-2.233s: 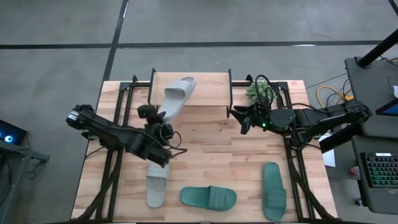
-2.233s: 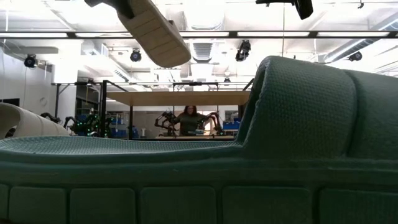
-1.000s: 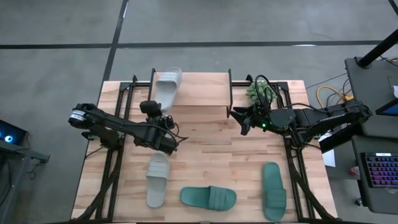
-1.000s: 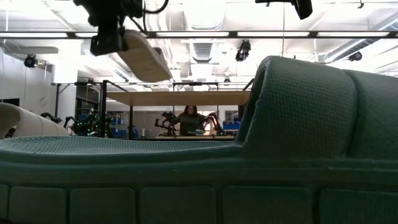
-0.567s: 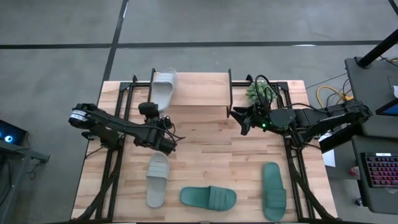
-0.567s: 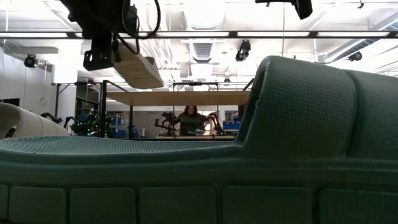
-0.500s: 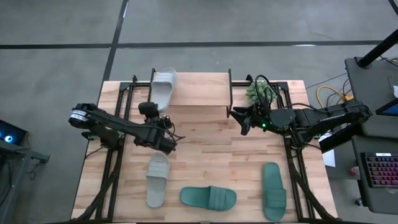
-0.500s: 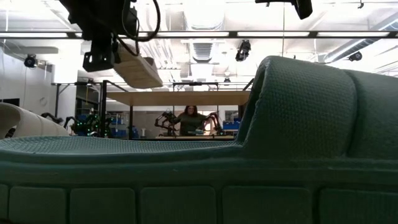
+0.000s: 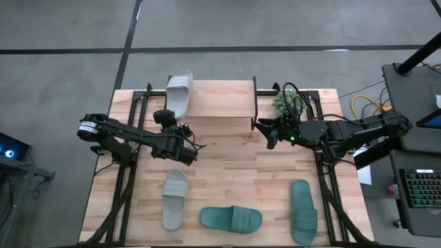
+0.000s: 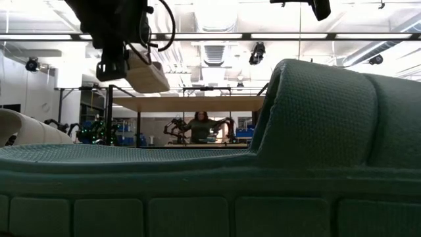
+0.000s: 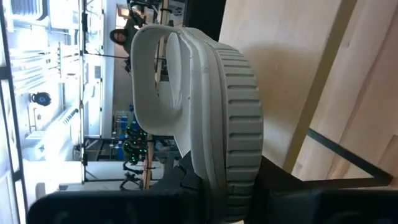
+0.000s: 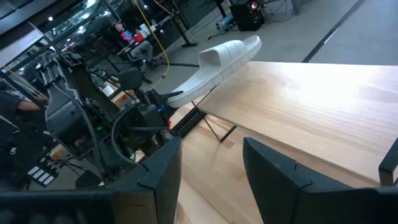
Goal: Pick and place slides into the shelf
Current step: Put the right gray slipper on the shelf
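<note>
A pale grey-white slide (image 9: 178, 95) hangs over the left end of the shelf (image 9: 220, 100), a low rack with a light plank top and black legs. My left gripper (image 9: 180, 128) is shut on it. In the left wrist view the slide (image 11: 239, 118) reaches away from the fingers, strap (image 11: 146, 81) at its far end. In the right wrist view the slide (image 12: 224, 57) slants toe-up above the plank (image 12: 311, 106). My right gripper (image 9: 266, 132) waits open by the shelf's right front leg, with nothing between its fingers (image 12: 158, 171). My left gripper pinches the slide's heel end (image 11: 217, 186) between its two fingers, one on the footbed side and one on the underside. The fingers come nearly level from the table's near side and lie along the slide. The slide is lifted clear, toe toward the far edge and raised.
A second pale slide (image 9: 173, 198) and two teal slides (image 9: 231, 219) (image 9: 303, 210) lie on the tabletop near its front edge. One teal slide (image 10: 296, 131) fills the low view. Cables and a green bundle (image 9: 286, 102) sit right of the shelf. A person (image 10: 200, 125) is in the room beyond.
My left gripper has moved toward the table's far edge and slightly down, still shut on the pale slide. The slide has swung from slanting rightward to pointing almost straight at the far edge, and its toe has shifted toward the shelf's left end.
</note>
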Robot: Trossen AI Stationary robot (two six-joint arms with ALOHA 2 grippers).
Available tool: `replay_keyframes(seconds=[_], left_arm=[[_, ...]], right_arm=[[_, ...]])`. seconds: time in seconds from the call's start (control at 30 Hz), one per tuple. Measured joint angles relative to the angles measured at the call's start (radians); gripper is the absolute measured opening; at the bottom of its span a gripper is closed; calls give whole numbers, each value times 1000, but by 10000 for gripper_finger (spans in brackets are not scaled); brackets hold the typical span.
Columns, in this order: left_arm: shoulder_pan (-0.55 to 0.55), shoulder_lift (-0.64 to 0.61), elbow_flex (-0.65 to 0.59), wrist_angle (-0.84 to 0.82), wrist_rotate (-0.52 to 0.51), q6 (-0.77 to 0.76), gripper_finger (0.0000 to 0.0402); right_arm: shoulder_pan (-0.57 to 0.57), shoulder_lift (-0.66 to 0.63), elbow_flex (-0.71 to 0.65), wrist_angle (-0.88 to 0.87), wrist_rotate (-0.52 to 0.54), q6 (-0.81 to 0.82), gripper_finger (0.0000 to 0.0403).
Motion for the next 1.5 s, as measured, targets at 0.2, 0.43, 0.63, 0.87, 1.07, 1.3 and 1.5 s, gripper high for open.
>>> replay_keyframes(seconds=[0.2, 0.43, 0.63, 0.87, 1.07, 1.3, 1.5], left_arm=[[5, 0, -63, 51, 11, 1, 35], [5, 0, -90, 88, 13, 4, 35], [6, 0, -84, 191, 6, 89, 35], [27, 0, -89, 301, 3, 212, 35], [58, -1, -111, 292, 1, 217, 35], [65, -2, -122, 292, 1, 211, 35], [73, -2, -127, 293, 0, 211, 35]], right_arm=[[0, 0, 0, 0, 0, 0, 162], [0, 0, 0, 0, -2, 8, 162], [0, 0, 0, 0, -2, 8, 162], [0, 0, 0, 0, -2, 27, 162], [0, 0, 0, 0, -27, 27, 162], [0, 0, 0, 0, -29, 27, 162], [0, 0, 0, 0, -29, 27, 162]])
